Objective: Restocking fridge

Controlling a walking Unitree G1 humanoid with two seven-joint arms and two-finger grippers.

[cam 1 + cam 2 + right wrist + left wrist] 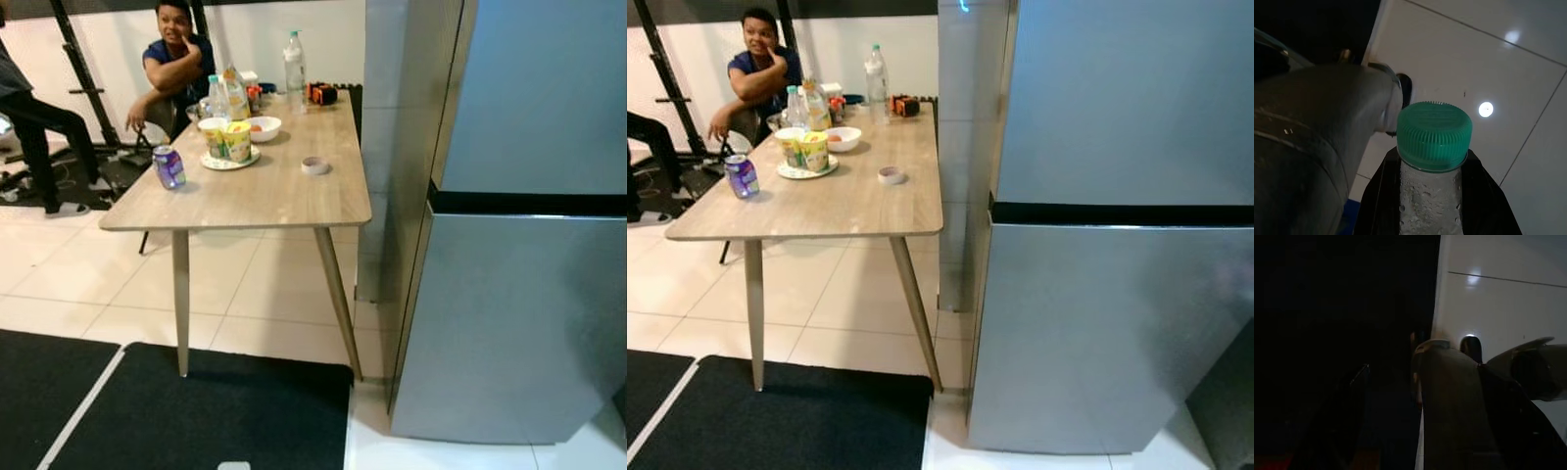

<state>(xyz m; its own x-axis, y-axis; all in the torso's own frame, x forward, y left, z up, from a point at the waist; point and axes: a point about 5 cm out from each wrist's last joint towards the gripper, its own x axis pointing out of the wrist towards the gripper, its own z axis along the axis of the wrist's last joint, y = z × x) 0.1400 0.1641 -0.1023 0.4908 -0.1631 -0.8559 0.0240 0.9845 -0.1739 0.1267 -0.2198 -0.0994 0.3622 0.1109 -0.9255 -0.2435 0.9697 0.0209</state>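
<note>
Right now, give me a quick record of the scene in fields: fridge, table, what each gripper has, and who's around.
fridge: doors closed, on the robot's right
table: wooden, left of the fridge; holds a can, cups on a plate, a bowl, a bottle
right gripper: shut on a green-capped bottle over tiled floor
left gripper: dark view, cannot tell
people: one seated at the table's far end, another partly in view at the far left

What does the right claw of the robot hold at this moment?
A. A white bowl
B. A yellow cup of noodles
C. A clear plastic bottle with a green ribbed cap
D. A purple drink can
C: in the right wrist view the right claw is closed around the neck of a clear plastic bottle with a green ribbed cap, wet with droplets.
</note>
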